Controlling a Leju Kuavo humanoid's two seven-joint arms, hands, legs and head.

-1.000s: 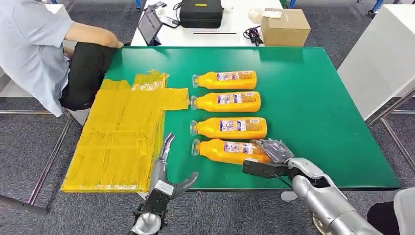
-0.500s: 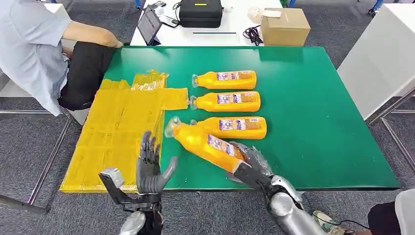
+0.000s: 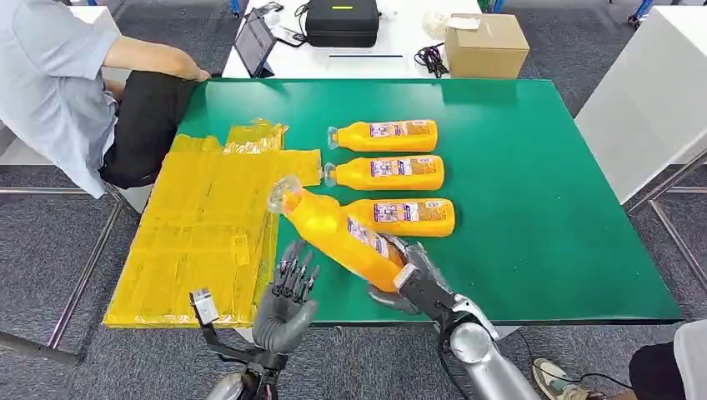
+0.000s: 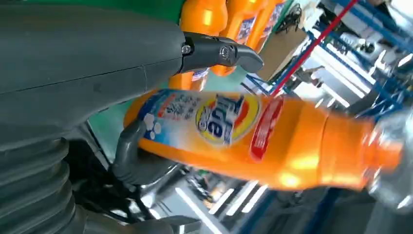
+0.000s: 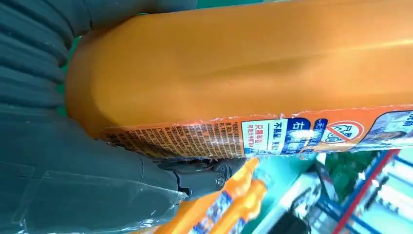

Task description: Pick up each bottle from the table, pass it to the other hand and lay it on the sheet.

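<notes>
The right robot hand [image 3: 408, 279] grips the bottle [image 3: 338, 232] by its base, neck tilted up toward the left robot hand [image 3: 286, 307]. That one waits just beside it, empty with fingers spread, presumably to receive it for the sheet [image 3: 200, 242] beyond.

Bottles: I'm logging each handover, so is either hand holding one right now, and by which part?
The right hand grips one orange bottle around its base end, cap pointing up toward the yellow sheet. The left hand is open beside it, holding nothing.
</notes>
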